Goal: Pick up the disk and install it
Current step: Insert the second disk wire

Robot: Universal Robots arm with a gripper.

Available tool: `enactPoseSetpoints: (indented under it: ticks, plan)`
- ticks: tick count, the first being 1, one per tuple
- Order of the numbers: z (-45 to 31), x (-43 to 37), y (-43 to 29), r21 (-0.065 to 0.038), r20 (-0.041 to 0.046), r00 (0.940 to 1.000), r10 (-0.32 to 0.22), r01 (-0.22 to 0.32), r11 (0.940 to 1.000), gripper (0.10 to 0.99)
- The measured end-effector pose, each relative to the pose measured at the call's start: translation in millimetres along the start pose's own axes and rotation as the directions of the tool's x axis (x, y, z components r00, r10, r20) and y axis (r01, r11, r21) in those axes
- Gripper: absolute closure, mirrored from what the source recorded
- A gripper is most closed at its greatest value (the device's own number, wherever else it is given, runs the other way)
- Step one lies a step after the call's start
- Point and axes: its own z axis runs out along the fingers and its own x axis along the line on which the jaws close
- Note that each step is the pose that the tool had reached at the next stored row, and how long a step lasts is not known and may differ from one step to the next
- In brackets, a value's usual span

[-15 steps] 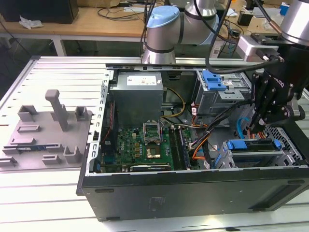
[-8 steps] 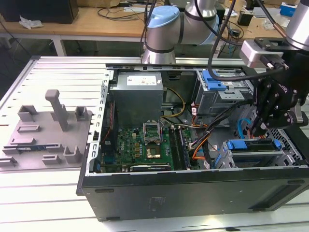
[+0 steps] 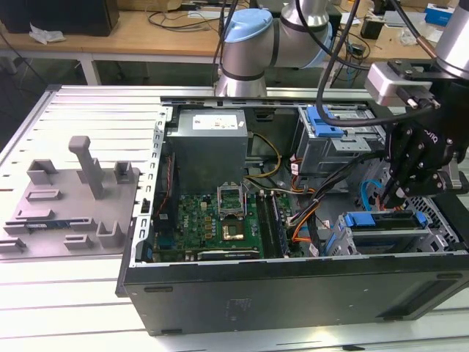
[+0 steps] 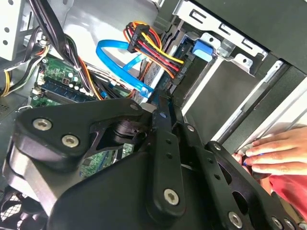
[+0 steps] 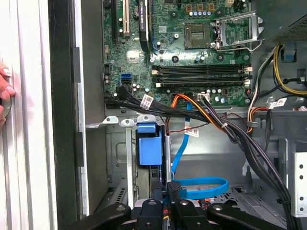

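The gripper (image 3: 396, 192) hangs inside the open computer case (image 3: 293, 293), at the drive bay in the corner nearest the exterior view's right. Its black fingers are drawn together around something thin — in the first wrist view the fingertips (image 5: 173, 189) pinch what appears to be a cable plug, by the disk (image 5: 154, 179) already standing in its slot just below the blue latch (image 5: 147, 148). So the gripper is closed on what seems a thin cable plug, and the step in hand looks like plugging it into the disk.

To do this well, the push should probably run straight into the disk's socket, with no tilt, so the plug does not bind. The blue SATA cable (image 5: 204, 187) loops right beside the fingers, and the bundle of power wires (image 4: 153, 48) crosses close by; both are best kept from snagging. A person's hand (image 4: 273, 153) is beyond the case, over the table's edge, near the arm — a reason for a slow, gentle motion.

Of the disk itself little is exposed: a narrow dark edge near the fingers, with blue plastic around it. Its flat face is hidden within the bay. The motherboard (image 3: 220, 220) lies well apart, untouched.
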Motion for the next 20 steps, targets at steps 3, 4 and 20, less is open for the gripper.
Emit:
enactPoseSetpoints:
  ticks: [3, 4, 20]
  plan:
    - [0.8, 3.3, -0.1, 0.000, 0.0004, 1.0000, 0.000, 0.000, 1.0000, 0.925]
    - [0.8, 3.3, -0.1, 0.000, 0.0002, 1.0000, 0.000, 0.000, 1.0000, 0.925]
    - [2.3, 2.1, -1.2, 0.000, 0.0001, 1.0000, -0.001, 0.001, 1.0000, 0.925]
